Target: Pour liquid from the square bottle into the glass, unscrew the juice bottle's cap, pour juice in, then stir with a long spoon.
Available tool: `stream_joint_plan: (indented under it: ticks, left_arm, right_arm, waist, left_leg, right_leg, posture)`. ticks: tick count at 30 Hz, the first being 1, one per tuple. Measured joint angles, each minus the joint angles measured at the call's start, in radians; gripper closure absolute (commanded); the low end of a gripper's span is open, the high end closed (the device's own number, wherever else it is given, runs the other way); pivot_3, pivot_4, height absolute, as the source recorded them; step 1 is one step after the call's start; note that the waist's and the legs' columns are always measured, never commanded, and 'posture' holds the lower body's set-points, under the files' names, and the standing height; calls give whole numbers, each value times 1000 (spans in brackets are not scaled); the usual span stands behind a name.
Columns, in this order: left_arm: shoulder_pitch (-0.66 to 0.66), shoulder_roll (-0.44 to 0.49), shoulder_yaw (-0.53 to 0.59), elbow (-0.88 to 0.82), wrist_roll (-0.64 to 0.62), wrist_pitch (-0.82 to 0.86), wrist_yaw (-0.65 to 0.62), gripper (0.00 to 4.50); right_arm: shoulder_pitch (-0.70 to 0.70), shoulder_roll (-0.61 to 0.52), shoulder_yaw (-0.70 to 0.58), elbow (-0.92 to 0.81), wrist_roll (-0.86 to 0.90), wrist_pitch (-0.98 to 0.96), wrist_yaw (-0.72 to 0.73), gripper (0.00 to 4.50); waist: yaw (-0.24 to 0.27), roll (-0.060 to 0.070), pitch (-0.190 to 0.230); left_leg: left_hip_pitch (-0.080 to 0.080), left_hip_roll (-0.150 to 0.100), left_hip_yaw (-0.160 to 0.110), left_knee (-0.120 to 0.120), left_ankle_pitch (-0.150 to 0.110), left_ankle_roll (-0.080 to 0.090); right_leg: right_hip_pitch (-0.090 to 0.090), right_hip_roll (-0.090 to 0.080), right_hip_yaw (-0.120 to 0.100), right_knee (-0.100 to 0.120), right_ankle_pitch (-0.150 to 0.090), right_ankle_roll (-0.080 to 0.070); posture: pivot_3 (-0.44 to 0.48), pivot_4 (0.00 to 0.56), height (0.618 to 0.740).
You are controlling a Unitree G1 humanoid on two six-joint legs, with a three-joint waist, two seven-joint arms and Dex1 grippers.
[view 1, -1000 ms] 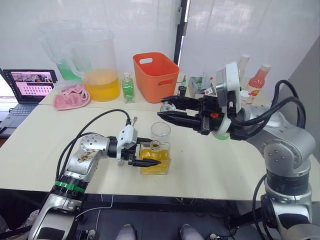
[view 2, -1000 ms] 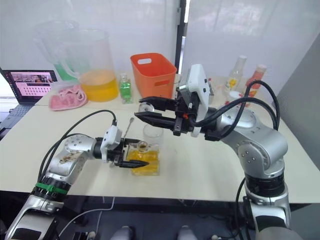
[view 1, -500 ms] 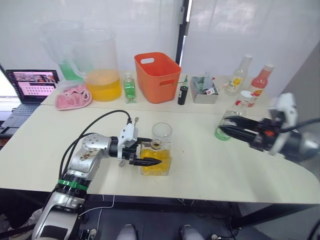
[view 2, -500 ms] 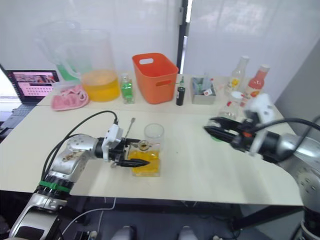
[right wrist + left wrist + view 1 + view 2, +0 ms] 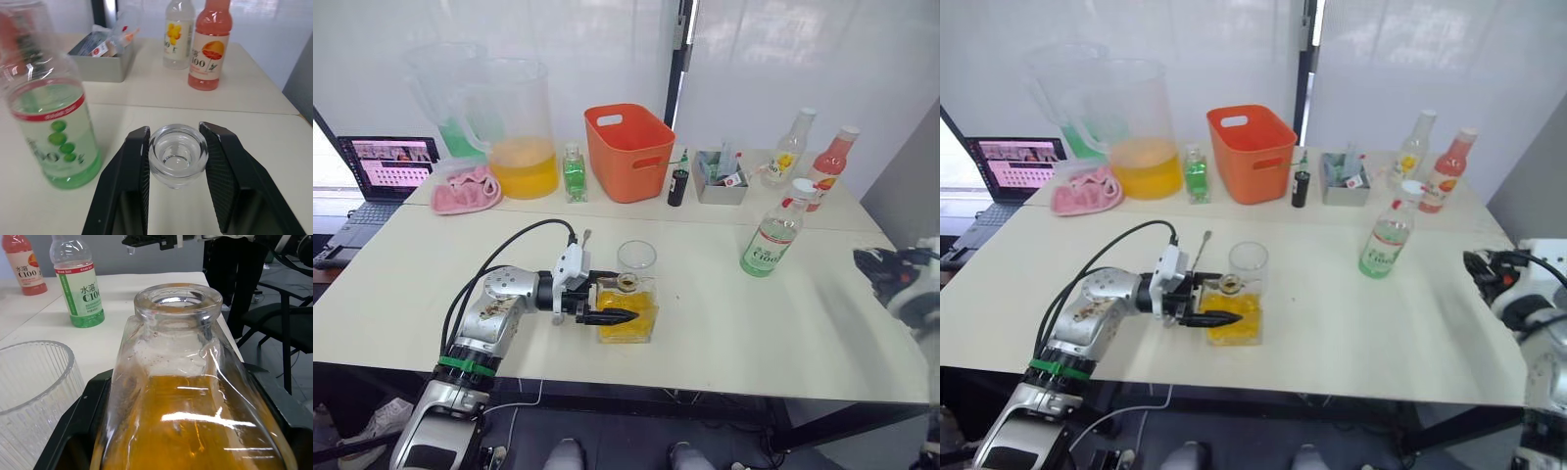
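The square bottle (image 5: 626, 308) of yellow-orange liquid stands near the table's front edge, its neck open. My left gripper (image 5: 619, 297) is shut on its body, one finger on each side. Just behind it stands the glass (image 5: 636, 258), with no liquid in it. The long spoon (image 5: 581, 242) lies on the table behind my left wrist. The juice bottle (image 5: 770, 238) stands upright to the right with its white cap (image 5: 802, 186) on. At the table's far right edge, my right gripper (image 5: 175, 129) is shut on a clear glass stopper (image 5: 177, 155).
Along the back stand a pitcher of orange liquid (image 5: 514, 127), a small green bottle (image 5: 573, 174), an orange basket (image 5: 628, 152), a grey tray (image 5: 722, 181), a yellow-labelled bottle (image 5: 789, 149) and a pink bottle (image 5: 832, 166). A laptop (image 5: 386, 166) and a pink cloth (image 5: 465, 188) sit at the back left.
My right arm has swung from above the glass to the table's far right edge, uncovering the juice bottle. My left gripper has stayed on the square bottle. The camera shifted slightly.
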State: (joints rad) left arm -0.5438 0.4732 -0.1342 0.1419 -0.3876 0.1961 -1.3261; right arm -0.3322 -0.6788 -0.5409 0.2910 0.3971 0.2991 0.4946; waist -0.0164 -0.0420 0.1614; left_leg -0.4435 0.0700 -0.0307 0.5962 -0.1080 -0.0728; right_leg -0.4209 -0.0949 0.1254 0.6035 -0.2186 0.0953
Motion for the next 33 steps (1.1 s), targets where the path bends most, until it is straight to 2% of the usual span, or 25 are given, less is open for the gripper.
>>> stream_joint_plan:
  ticks: [5, 8, 16, 27, 29, 33]
  left_arm:
    - [39, 6, 7, -93, -8, 68, 39, 1679]
    - [46, 6, 7, -109, -11, 80, 48, 1679]
    - [78, 11, 21, -152, -12, 102, 83, 1679]
    - [78, 17, 20, -151, -11, 102, 88, 1679]
    - [78, 17, 20, -151, -11, 102, 87, 1679]
    - [78, 18, 20, -150, -11, 94, 81, 1679]
  right_arm:
    - [-42, 37, 25, 174, -23, -60, -25, 3429]
    - [-50, 41, 30, 214, -24, -84, -25, 3429]
    - [-134, 101, 53, 489, -44, -246, -67, 3429]
    - [-186, 97, 66, 634, -59, -366, -53, 3429]
    - [-186, 94, 60, 635, -50, -366, -39, 2378]
    - [-150, 92, 54, 621, -27, -361, -5, 1045]
  waist:
    - [-1, 1, 0]
    - [-1, 2, 1]
    - [-20, 2, 1]
    - [-27, 2, 1]
    - [-27, 2, 1]
    - [-28, 2, 1]
  left_leg:
    - [-1, -1, -2, -5, 1, 2]
    - [-2, -1, -3, -5, 0, 2]
    - [-1, -1, -3, -4, 0, 3]
    - [1, -2, -5, -3, 0, 3]
    - [1, -2, -5, -3, 0, 3]
    - [1, -2, -5, -4, 0, 3]
  right_leg:
    - [-1, 1, 0, 0, -2, 3]
    - [-1, 1, 0, 0, -3, 4]
    - [1, 1, -1, 0, -3, 4]
    - [4, 1, -1, 0, -3, 4]
    - [4, 1, -1, 0, -3, 4]
    - [3, 1, -1, 0, -3, 4]
  posture:
    - [0, 150, 731]
    - [0, 150, 731]
    - [0, 150, 731]
    - [0, 150, 731]
    - [0, 150, 731]
    - [0, 150, 731]
